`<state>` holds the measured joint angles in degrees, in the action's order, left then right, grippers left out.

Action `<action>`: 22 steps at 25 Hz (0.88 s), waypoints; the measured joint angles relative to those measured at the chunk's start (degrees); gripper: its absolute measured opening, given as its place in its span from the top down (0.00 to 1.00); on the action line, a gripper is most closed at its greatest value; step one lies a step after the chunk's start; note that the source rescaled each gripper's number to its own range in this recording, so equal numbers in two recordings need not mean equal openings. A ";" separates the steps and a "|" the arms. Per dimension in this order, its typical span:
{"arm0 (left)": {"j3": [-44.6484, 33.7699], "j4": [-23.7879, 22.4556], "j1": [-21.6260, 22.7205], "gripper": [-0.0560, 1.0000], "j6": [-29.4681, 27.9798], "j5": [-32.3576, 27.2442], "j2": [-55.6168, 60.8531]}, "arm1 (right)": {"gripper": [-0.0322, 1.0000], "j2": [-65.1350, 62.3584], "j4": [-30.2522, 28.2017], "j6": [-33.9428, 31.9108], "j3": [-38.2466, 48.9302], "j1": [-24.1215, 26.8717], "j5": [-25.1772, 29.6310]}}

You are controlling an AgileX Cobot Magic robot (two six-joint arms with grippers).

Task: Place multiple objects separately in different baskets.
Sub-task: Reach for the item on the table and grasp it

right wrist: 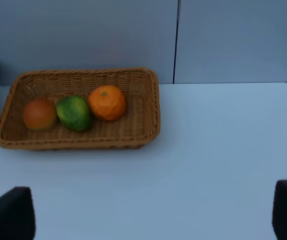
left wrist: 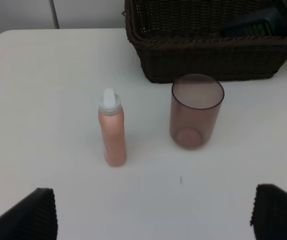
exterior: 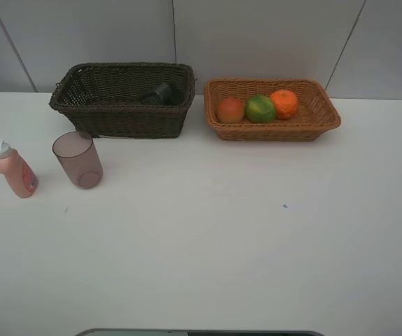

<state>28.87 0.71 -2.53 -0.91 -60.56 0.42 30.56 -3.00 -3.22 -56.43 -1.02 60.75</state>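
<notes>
As each wrist camera shows, the left gripper (left wrist: 151, 212) and the right gripper (right wrist: 148, 212) are released, jaws spread wide, holding no item above the white table (exterior: 222, 231).

1. Near zone, 9 o'clock sector of the table: the pink white-capped bottle (exterior: 15, 171) stands upright. The translucent mauve cup (exterior: 78, 159) stands mouth up at the bottle's 3 o'clock, near but apart. Both are outside the baskets.
2. Far zone, 11 o'clock sector: the dark brown wicker basket (exterior: 124, 115) holds the dark green-labelled bottle (exterior: 162, 93), lying on its side at the basket's 2 o'clock.
3. Far zone, 1 o'clock sector: the orange-tan wicker basket (exterior: 278, 129) holds a touching row. The red-yellow round fruit (exterior: 230, 110) is at 9 o'clock, the green fruit (exterior: 260, 108) is central and the orange (exterior: 284, 103) is at 3 o'clock.
</notes>
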 joint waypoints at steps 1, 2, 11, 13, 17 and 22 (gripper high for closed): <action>0.00 0.00 0.00 0.01 0.00 0.00 0.00 | 0.00 -1.16 0.00 0.00 0.00 0.00 1.77; 0.00 0.00 0.00 0.01 0.00 0.00 0.00 | 0.00 -2.44 -0.29 0.05 0.05 0.00 3.21; 0.00 0.00 0.00 0.01 0.00 0.00 0.00 | 0.00 -17.33 -2.54 0.05 7.60 0.00 7.11; 0.00 0.00 0.00 0.01 0.00 0.00 0.00 | 0.00 -21.61 -2.54 0.58 11.26 0.00 6.98; 0.00 0.00 0.00 0.01 0.00 0.00 0.00 | 0.00 -28.25 -2.33 0.97 17.53 0.00 5.15; 0.00 0.05 0.00 0.01 0.00 0.00 0.00 | 0.00 -30.77 -1.46 1.09 23.00 0.00 0.94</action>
<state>28.87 0.76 -2.53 -0.91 -60.56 0.42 -0.21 -4.46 -2.12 -33.43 -1.02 61.69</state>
